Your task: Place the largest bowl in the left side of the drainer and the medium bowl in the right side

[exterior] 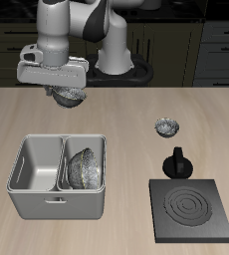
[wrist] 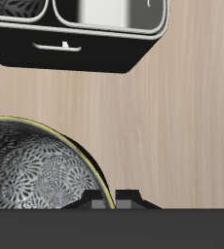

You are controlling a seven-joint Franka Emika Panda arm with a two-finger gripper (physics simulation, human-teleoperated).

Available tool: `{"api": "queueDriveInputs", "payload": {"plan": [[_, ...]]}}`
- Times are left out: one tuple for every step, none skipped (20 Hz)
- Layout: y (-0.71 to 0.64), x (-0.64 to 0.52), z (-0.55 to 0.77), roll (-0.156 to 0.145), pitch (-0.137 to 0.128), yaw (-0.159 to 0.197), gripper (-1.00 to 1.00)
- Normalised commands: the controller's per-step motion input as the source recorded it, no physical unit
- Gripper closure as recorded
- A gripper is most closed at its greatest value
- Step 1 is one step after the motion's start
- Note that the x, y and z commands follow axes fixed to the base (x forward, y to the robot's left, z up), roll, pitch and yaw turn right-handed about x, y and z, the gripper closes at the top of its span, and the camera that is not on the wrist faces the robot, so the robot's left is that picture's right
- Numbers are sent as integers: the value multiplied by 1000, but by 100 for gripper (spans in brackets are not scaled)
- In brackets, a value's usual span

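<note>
One speckled grey-and-white shiny bowl, judged to be the medium bowl [exterior: 85, 167], is already laid in the right side of the light grey two-part drainer [exterior: 32, 204]. The alike largest bowl [exterior: 67, 97] is held up behind it, pinched by the gripper [exterior: 64, 89]. The left side is not yet filled.

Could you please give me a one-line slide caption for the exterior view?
Tool carries a bowl behind the drainer, one compartment already holding a bowl.

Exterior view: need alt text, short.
A white robot arm's tool holds a glossy speckled grey-and-white bowl above a wooden table, behind a light grey two-compartment drainer tub. One compartment holds a similar bowl; a smaller one sits near a flat black burner plate.
</note>
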Motion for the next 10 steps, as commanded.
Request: {"api": "queueDriveInputs", "payload": {"plan": [[-179,355,294,-22,29,-56,100],[-292,654,516,-74,-31,70,100],[27,345,169,54,34,9,100],[-254,360,231,-78,41,-23,100],[-122,317,243,-83,4,-30,100],[8,389,263,60,50,33,100],[-163,134,209,-106,10,-53,100],[-41,159,447,-55,-80,36,100],[13,278,559,38,25,-61,100],[-48,136,410,-96,-46,-10,100]]}}
